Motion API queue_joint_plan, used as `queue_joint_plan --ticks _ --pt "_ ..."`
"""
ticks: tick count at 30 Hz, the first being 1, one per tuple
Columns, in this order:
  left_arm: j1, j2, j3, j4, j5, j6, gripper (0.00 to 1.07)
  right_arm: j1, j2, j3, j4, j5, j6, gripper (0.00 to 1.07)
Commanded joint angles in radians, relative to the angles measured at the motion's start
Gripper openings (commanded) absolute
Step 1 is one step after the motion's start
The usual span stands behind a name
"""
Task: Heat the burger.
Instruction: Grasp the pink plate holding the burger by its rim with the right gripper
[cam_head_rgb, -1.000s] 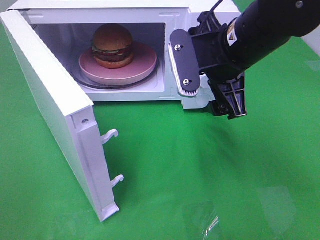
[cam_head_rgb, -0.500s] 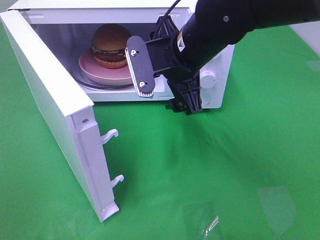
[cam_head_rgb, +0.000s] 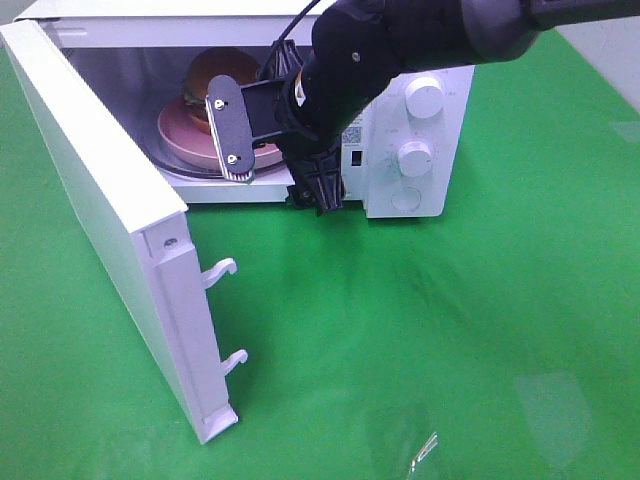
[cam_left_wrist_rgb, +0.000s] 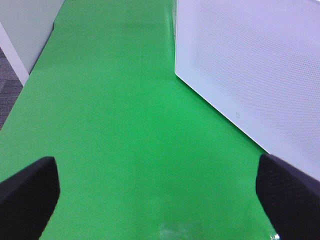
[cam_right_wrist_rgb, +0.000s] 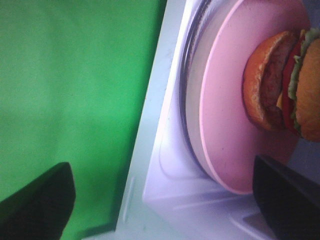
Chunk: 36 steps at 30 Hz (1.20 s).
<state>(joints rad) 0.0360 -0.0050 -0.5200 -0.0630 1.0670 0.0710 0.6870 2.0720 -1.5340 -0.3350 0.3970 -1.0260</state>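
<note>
- We observed the burger (cam_head_rgb: 212, 72) on the pink plate (cam_head_rgb: 190, 145) inside the open microwave (cam_head_rgb: 420, 190), at the far left.
- The right end effector (cam_head_rgb: 275, 150) was released, empty, at the cavity mouth.
- The left end effector (cam_left_wrist_rgb: 160, 192) was released over the green bench (cam_left_wrist_rgb: 120, 125), beside the door (cam_head_rgb: 110, 230).

one burger (cam_head_rgb: 208, 72) showing, sitting on one pink plate (cam_head_rgb: 190, 143). one white microwave (cam_head_rgb: 400, 190) standing, one door (cam_head_rgb: 95, 210) hanging open. two round knobs on panel: upper knob (cam_head_rgb: 425, 97), lower knob (cam_head_rgb: 414, 158). two latch hooks (cam_head_rgb: 220, 271) sticking out of door edge. one green cloth (cam_head_rgb: 450, 330) lying underneath.
</note>
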Motion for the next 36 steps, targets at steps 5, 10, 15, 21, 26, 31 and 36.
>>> queue_joint_plan --ticks 5,10,15,21,26,31,36 --pt "0.005 -0.018 0.002 0.002 0.002 -0.006 1.0 0.001 0.077 -0.08 0.008 0.001 0.041 0.91" --pt "0.005 -0.018 0.002 0.002 0.002 -0.006 1.0 -0.001 0.133 -0.136 0.008 0.002 0.041 0.9" --pt "0.005 -0.018 0.002 0.002 0.002 -0.006 1.0 -0.001 0.158 -0.171 0.008 0.002 0.041 0.89" --pt "0.005 -0.018 0.002 0.002 0.002 -0.006 1.0 -0.022 0.227 -0.257 0.058 0.015 0.048 0.87" --pt "0.005 -0.018 0.002 0.002 0.002 -0.007 1.0 -0.036 0.246 -0.279 0.057 0.016 0.045 0.87" --pt "0.005 -0.018 0.002 0.002 0.002 -0.007 1.0 -0.047 0.276 -0.306 0.06 0.007 0.045 0.85" --pt "0.005 -0.018 0.002 0.002 0.002 -0.006 1.0 -0.057 0.299 -0.331 0.061 -0.012 0.045 0.83"
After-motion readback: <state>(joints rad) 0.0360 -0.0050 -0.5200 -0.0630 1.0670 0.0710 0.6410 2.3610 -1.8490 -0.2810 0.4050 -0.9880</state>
